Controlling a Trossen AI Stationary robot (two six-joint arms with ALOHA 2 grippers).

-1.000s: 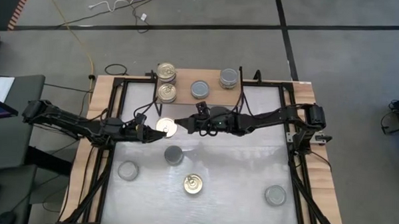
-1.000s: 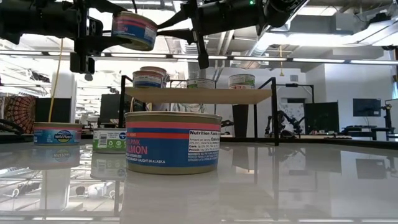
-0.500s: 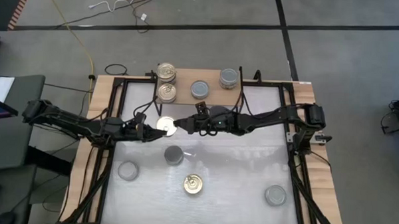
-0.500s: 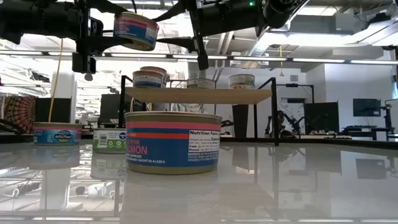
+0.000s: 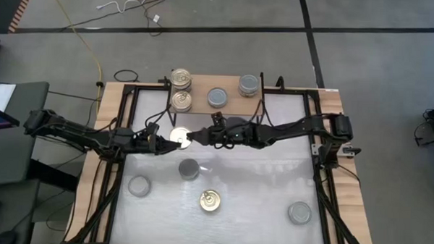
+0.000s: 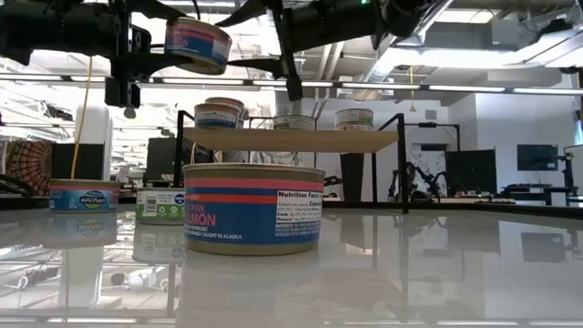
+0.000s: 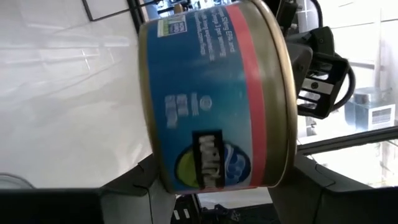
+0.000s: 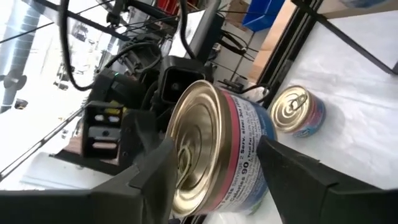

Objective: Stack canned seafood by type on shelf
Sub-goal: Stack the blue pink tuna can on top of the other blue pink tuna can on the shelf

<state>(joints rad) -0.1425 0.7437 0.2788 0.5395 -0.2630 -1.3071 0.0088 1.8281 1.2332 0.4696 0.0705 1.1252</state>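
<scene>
The left hand (image 5: 160,142) is clamped on a raised can (image 5: 179,138); the right hand (image 5: 196,136), fingers apart, should straddle it squarely before closing.

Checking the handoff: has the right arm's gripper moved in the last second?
Yes. The right gripper has closed in leftward on the held can, judged against the shelf.
</scene>
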